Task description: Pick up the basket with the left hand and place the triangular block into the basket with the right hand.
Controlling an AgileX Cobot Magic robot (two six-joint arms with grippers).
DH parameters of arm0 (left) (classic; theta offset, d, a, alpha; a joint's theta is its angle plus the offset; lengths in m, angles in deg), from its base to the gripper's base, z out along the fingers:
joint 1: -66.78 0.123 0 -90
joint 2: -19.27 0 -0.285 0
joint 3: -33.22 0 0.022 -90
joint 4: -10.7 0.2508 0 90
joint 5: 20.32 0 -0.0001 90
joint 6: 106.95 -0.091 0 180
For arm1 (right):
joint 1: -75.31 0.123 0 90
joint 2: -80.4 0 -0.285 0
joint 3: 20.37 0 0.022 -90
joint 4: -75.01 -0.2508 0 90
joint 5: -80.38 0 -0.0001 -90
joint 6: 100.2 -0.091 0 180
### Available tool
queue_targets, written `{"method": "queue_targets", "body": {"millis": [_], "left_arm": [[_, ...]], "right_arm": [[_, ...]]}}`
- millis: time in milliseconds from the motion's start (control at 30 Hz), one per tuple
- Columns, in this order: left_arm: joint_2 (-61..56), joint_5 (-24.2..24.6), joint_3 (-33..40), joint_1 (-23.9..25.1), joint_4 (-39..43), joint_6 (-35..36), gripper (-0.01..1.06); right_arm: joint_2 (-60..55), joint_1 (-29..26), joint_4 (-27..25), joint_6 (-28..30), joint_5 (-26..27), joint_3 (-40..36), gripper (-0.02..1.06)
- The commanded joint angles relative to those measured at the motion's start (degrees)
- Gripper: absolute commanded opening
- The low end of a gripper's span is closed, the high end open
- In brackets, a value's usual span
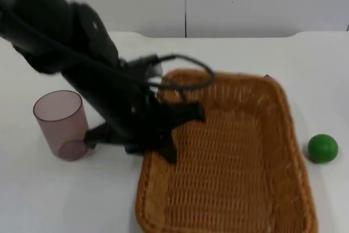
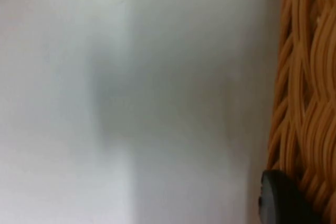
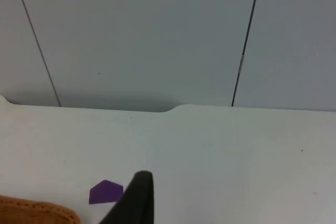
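My left tool [image 1: 163,137] sits at the basket [image 1: 229,156] rim, gripping it. Right wrist view shows purple block [image 3: 106,192] beside the right tool's fingertip [image 3: 137,198].

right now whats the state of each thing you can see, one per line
basket: being lifted by the left gripper, nothing inside
left gripper: gripping the basket's left rim, fingertip against the weave
purple block: lying on the table just beyond the basket's far rim
cup: upright, nothing in it
green ball: resting on the table right of the basket
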Motion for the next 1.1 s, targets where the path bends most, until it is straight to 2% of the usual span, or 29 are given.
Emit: {"method": "queue_targets", "body": {"millis": [0, 233, 333, 367, 400, 500, 567, 633, 700, 733, 767, 867, 933, 1033, 1067], "left_arm": [[-3.94, 0.42, -0.25, -0.34, -0.75, 0.61, 0.0], [-10.32, 1.36, -1.29, 1.42, -0.74, 3.42, 0.0], [-11.48, 10.02, -7.03, 6.47, -0.74, 3.42, 0.0], [-11.48, 10.02, -7.03, 6.47, -0.74, 3.42, 0.0], [-11.48, 12.88, -8.87, 8.01, -0.14, 3.42, 0.0], [-11.48, 16.85, -14.24, 12.12, 1.6, 5.67, 0.0], [-11.48, 17.4, -15.36, 13.57, 2.97, 7.58, 0.0], [-11.48, 19.07, -17.91, 16.1, 7.61, 12.32, 0.0], [-11.48, 20.75, -19.68, 17.97, 13.77, 16.4, 0.0], [-11.48, 20.75, -19.68, 17.97, 13.77, 16.4, 0.0], [-11.48, 22.58, -20.87, 19.06, 18.15, 18.38, 0.0], [-11.48, 24.98, -21.89, 19.96, 20.4, 18.73, 0.0], [-11.48, 25.64, -21.98, 19.96, 20.4, 18.73, 0.0], [-11.48, 26.47, -21.98, 19.96, 19.32, 18.73, 0.0], [-11.48, 26.47, -21.98, 19.96, 19.32, 18.73, 0.0]], "right_arm": [[0.02, -0.33, 0.39, 0.5, 0.54, 0.32, 1.05], [0.02, -0.33, 0.39, 0.5, 0.81, 0.32, 1.05], [0.02, -0.33, 0.39, 0.5, 0.81, 0.32, 1.05], [0.02, -0.33, 0.39, 0.5, 0.81, 0.32, 1.05], [0.02, -0.33, 0.39, 0.5, 0.81, 0.32, 1.05], [0.02, -0.33, 0.39, 0.5, 0.81, 0.32, 1.05], [0.02, -0.33, 0.39, 0.62, 0.65, 0.32, 1.05], [-0.08, -0.33, 0.15, 3.15, -0.25, 0.32, 1.05], [-0.53, -0.33, -0.11, 8.46, -1.26, 0.32, 1.05], [-0.53, -0.33, -0.11, 8.46, -1.26, 0.32, 1.05], [-1.77, -0.33, -0.93, 13.01, -1.95, 0.32, 1.05], [-6.33, -0.33, -3.4, 19.07, -1.28, 0.32, 1.05], [-7.45, -0.33, -4.19, 20.26, -0.84, 0.32, 1.05], [-16.72, -0.33, -10.8, 29.16, 3.11, 0.32, 1.05], [-16.72, -0.33, -10.8, 29.16, 3.11, 0.32, 1.05]]}}
